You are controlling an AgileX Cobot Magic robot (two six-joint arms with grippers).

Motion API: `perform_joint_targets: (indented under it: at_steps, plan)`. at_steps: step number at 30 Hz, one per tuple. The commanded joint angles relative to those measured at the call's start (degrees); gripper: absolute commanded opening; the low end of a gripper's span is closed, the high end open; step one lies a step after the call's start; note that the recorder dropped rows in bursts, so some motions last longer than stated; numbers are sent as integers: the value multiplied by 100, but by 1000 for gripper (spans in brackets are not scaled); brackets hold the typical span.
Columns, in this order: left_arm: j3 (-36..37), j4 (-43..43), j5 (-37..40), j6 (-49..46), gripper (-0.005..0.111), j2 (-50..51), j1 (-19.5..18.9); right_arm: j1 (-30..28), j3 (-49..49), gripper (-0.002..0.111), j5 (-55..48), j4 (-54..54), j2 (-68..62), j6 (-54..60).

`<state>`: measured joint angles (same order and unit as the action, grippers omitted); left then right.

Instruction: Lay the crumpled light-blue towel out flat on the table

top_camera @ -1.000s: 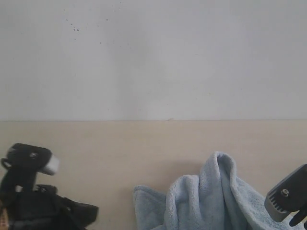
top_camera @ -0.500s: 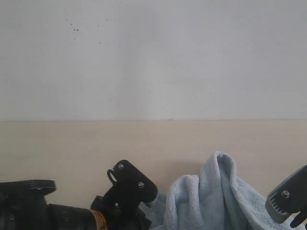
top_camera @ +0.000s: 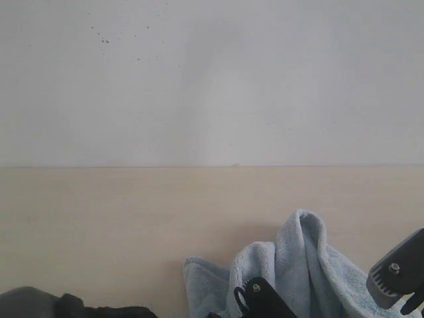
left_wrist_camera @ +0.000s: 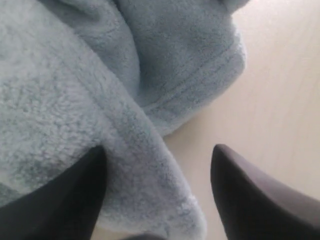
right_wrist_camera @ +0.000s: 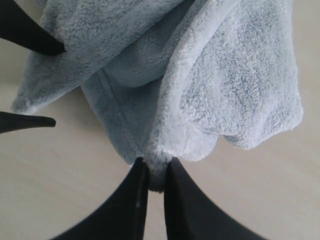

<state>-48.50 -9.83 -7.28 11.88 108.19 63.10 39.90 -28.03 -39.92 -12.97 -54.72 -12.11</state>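
White wall [top_camera: 212, 79] behind table [top_camera: 99, 218], towel [top_camera: 301, 262]

Left gripper [left_wrist_camera: 157, 150] moved in, opened
Was off the towel [left_wrist_camera: 70, 90]; now a fold sits between its fingers [left_wrist_camera: 65, 200].

No readable text, label, brand, number or sign in any view.
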Motion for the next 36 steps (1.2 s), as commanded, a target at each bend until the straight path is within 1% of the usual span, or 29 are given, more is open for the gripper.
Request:
perform_joint_targets:
  at_steps: [1, 8, 14, 15, 17, 18, 20, 22, 25, 27, 30, 32, 36]
  plan:
    - [-45, -7, 164, 26, 58, 51, 145, 1, -12, 10, 28, -25, 31, 35]
    - [-83, -7, 275, -77, 58, 376, 158, 1, -12, 10, 63, -25, 31, 47]
    - [-83, -7, 110, -128, 55, 635, 144, 1, -12, 10, 62, -16, 31, 47]
    - [-83, -7, 110, -128, 52, 659, 144, 1, -12, 10, 62, -1, 31, 47]
    - [-116, -7, 178, -128, 41, 675, 144, 1, -12, 10, 62, -1, 31, 47]
    - [-174, -7, 290, -128, 33, 675, 144, 1, -12, 10, 62, -1, 31, 47]
    - [-307, -7, 565, -128, 21, 675, 144, 1, -12, 10, 62, -1, 31, 47]
    - [-519, -7, 1047, -128, 12, 675, 144, 1, -12, 10, 51, 12, 31, 47]
    - [-816, -165, 1850, -128, 10, 675, 87, 1, -12, 10, 51, 12, 31, 47]
    - [-911, -227, 2139, -117, 10, 663, 1, 1, -12, 10, 51, 12, 31, 47]
    - [-923, -639, 2357, 309, 10, 550, -121, 1, -12, 10, 39, 21, 31, 47]
    - [-923, -1173, 2626, 833, 10, 429, -148, 1, -12, 10, 29, 35, 31, 47]
    - [-923, -2557, 3185, 1872, 10, -10, -148, 1, -12, 10, 29, 35, 31, 47]
